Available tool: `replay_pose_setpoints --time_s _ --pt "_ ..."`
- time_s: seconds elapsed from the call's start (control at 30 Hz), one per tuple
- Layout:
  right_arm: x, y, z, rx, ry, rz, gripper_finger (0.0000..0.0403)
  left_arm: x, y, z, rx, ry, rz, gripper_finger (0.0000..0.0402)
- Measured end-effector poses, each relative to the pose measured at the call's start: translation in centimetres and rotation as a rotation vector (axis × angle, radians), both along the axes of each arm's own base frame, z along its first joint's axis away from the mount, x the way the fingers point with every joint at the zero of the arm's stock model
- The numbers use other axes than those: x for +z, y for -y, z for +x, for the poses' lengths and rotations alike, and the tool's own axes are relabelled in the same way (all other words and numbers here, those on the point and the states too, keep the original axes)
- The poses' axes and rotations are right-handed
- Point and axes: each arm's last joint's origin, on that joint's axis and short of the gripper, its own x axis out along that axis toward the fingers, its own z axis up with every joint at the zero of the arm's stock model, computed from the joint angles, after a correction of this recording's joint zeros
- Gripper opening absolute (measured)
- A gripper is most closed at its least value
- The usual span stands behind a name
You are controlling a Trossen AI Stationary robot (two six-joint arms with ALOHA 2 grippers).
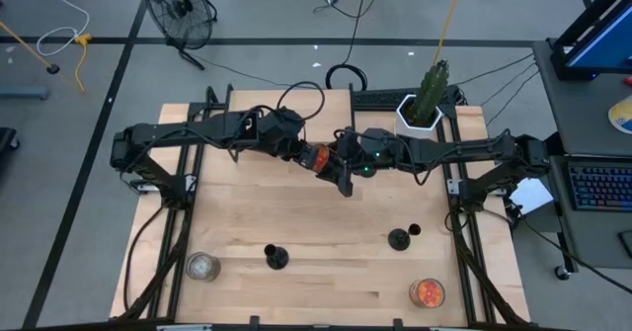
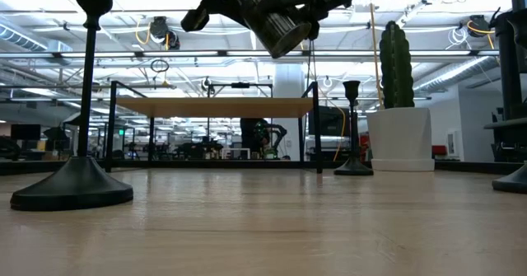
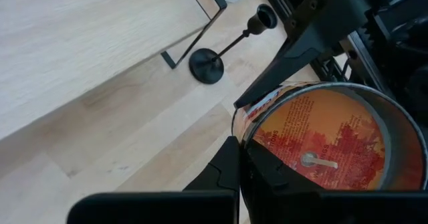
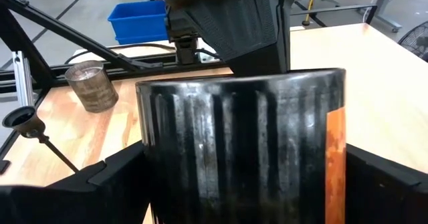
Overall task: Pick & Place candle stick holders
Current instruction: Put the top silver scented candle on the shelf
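Above the middle of the table (image 1: 326, 242), toward its far side, the left gripper (image 1: 308, 156) and the right gripper (image 1: 342, 165) meet around one orange jar (image 1: 319, 159), held up off the wood. In the left wrist view the jar's orange-printed contents and a small wick face the camera, and the left gripper's dark fingers (image 3: 257, 170) press against its wall, so this gripper is clenched on the jar. In the right wrist view the jar's dark ribbed side fills the space between the right gripper's fingers (image 4: 110, 177), which flank it closely on both sides and press on it. The low view shows the jar (image 2: 276, 16) tilted, high above the table. The candle stick holders stand on the table well apart from both grippers, nearer the front edge: one holder (image 1: 275, 257) below and to the left gripper's side, a second holder (image 1: 398, 238) on the right gripper's side, with a third holder (image 1: 414, 230) farther back, by the cactus. All three stand upright. A grey jar (image 1: 202, 267) sits near the front left corner and another orange jar (image 1: 427, 292) near the front right. A potted cactus (image 1: 425, 102) stands at the far edge, behind the right arm.
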Motion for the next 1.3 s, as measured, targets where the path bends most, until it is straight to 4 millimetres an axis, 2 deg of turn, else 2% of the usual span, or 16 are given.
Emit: replay_pose_setpoints --time_s 0.2,0.77,0.9,1.07,1.23,1.3 --pt "0.0 0.0 0.0 -0.004 0.0 0.006 0.0354 0.0 0.0 0.0 0.006 0.004 0.0 0.0008" --pt "-0.7 0.1 -0.2 -0.048 -0.063 0.0 0.0354 0.3 -1.1 -0.3 0.011 0.015 0.02 0.0107" --pt "-0.9 0.1 -0.3 -0.064 -0.087 -0.001 0.0354 1.5 -1.9 -1.6 0.005 0.037 0.045 0.0124" --pt "-0.3 0.4 -0.1 -0.145 -0.029 -0.032 0.0354 3.1 -2.2 -4.4 0.031 0.012 0.102 0.0127" --pt "1.6 1.7 0.2 -0.287 0.166 -0.106 0.0354 3.8 -1.6 -7.6 0.096 -0.116 0.186 0.0127" --pt "2.4 2.5 0.3 -0.357 0.258 -0.134 0.0354 3.9 -1.3 -8.3 0.133 -0.14 0.192 0.0127"
